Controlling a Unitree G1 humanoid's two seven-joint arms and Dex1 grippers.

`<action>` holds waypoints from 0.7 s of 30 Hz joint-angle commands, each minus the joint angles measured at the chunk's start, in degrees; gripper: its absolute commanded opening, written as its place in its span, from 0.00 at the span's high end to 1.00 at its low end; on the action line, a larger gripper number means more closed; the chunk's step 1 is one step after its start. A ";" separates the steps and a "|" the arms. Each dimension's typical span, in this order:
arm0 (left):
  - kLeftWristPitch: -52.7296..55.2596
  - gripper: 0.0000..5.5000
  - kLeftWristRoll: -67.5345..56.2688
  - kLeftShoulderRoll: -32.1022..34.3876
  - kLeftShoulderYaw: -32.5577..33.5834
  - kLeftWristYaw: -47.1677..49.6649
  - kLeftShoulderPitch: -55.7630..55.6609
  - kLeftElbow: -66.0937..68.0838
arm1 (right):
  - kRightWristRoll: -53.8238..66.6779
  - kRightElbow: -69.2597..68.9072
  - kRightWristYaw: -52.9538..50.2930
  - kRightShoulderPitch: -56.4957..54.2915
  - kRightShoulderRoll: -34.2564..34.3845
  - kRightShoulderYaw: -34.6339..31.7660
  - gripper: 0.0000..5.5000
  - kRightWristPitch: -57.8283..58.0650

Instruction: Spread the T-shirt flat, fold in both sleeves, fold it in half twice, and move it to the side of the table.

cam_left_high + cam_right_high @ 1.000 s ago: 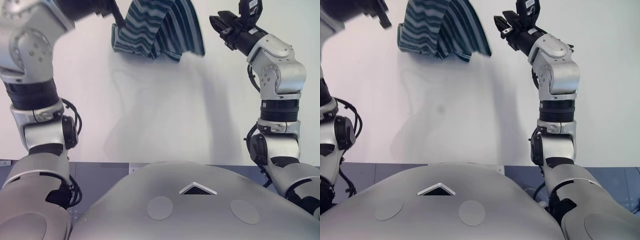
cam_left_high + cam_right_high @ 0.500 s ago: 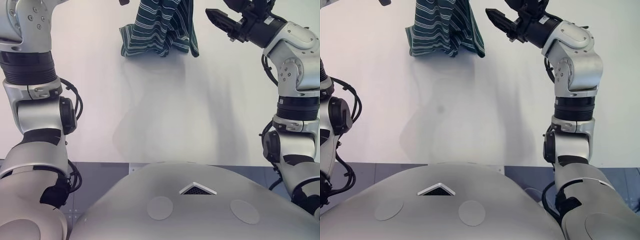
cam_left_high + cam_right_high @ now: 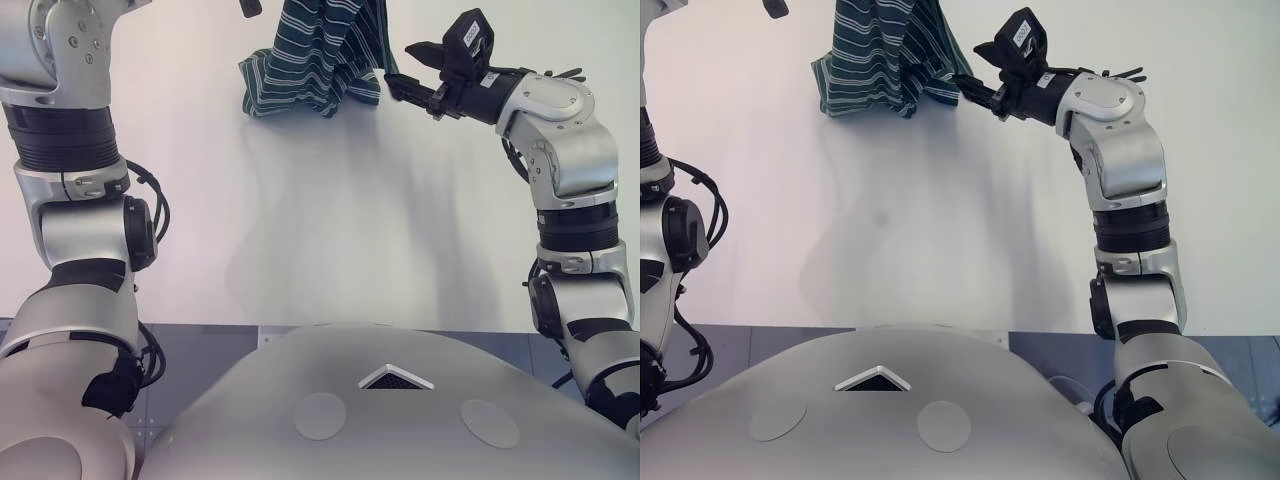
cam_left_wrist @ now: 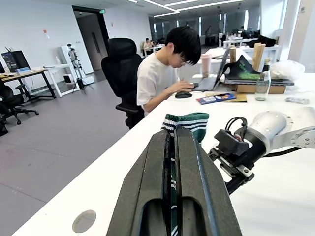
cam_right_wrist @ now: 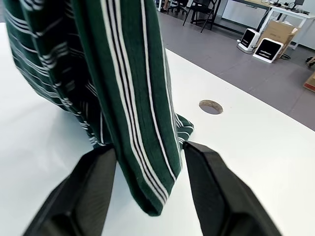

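The green T-shirt point(image 3: 310, 60) with white stripes hangs bunched above the far middle of the white table point(image 3: 330, 230), its lower folds resting on the surface. My left gripper point(image 4: 172, 135) is raised at the top of the head views and is shut on the upper cloth, which shows between its fingers. My right gripper point(image 3: 400, 72) is open at the shirt's right side. In the right wrist view its two fingers point(image 5: 93, 196) stand on either side of the hanging striped edge point(image 5: 128, 98), without pinching it.
A round cable hole point(image 5: 210, 106) lies in the table beyond the shirt. The table's near edge point(image 3: 300, 326) runs across just ahead of me. Office chairs and desks stand on the floor past the far edge.
The left gripper has lifted the hanging shirt slightly higher. The right gripper came leftward to straddle the shirt's right edge.
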 commanded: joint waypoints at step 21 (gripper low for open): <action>-2.65 0.95 3.02 0.66 -0.49 0.39 10.23 -3.05 | 16.50 0.22 -6.05 -20.23 3.98 -18.79 1.00 2.88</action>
